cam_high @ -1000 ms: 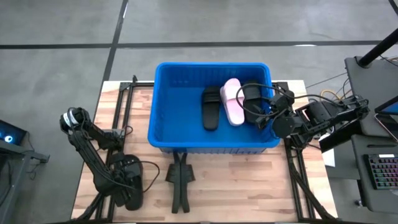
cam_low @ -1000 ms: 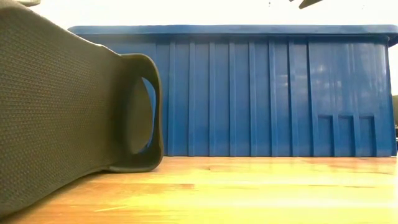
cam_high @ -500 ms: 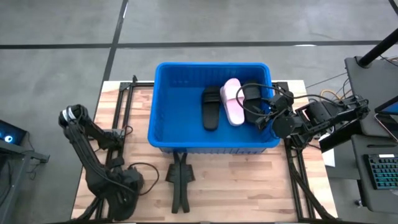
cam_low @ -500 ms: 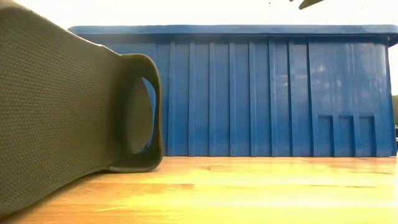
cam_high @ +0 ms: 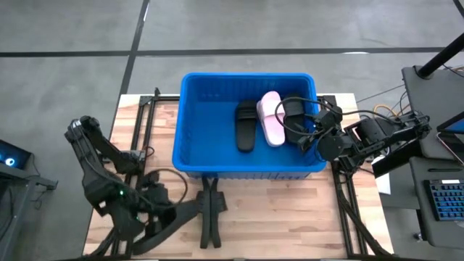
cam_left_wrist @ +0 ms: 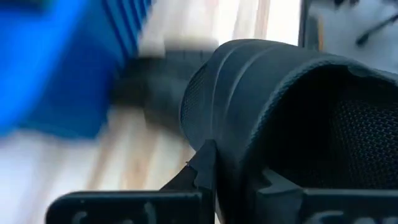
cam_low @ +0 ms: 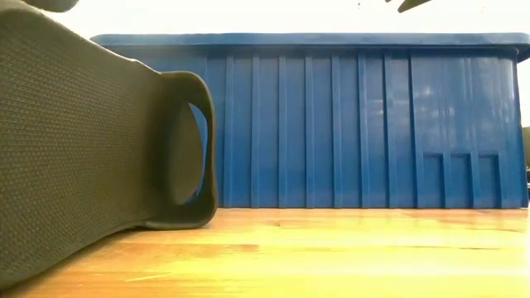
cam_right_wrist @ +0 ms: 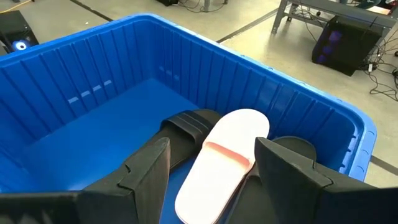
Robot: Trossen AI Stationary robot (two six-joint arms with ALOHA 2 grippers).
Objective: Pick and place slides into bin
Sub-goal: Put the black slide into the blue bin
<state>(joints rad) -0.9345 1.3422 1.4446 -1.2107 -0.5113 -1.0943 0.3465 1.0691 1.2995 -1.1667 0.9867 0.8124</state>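
Observation:
The blue bin (cam_high: 190,156) stands at the table's middle, toward the far edge. In it lie a black slide (cam_high: 246,127), a pale pink slide (cam_high: 270,118) and another black slide (cam_high: 293,113). My right gripper (cam_high: 308,135) hangs open and empty over the bin's right part, above these slides (cam_right_wrist: 227,155). My left gripper (cam_high: 174,212) is raised over the near edge, shut on another black slide (cam_left_wrist: 280,81). Yet another black slide fills the left of the low view (cam_low: 74,141). My left gripper holds its black slide by the edge of its wide strap (cam_left_wrist: 236,146). One finger (cam_left_wrist: 202,169) is outside the strap and the other (cam_left_wrist: 273,183) is inside the opening under it. In the low view the slide stands tilted, sole outward, with its lower edge (cam_low: 170,223) on the table.
Two black slides stand (cam_high: 210,214) on their sides at the near edge in front of the bin. Black rails (cam_high: 138,138) run along both sides of the wooden table. Cables trail beside my right arm (cam_high: 377,138). The bin's near wall (cam_low: 331,124) rises close behind the slide.
My left arm has swung: its upper joint has gone toward the table's left edge, and its wrist has turned, so the gripper now points toward the right along the near edge. The black slide in the low view has stayed where it was.

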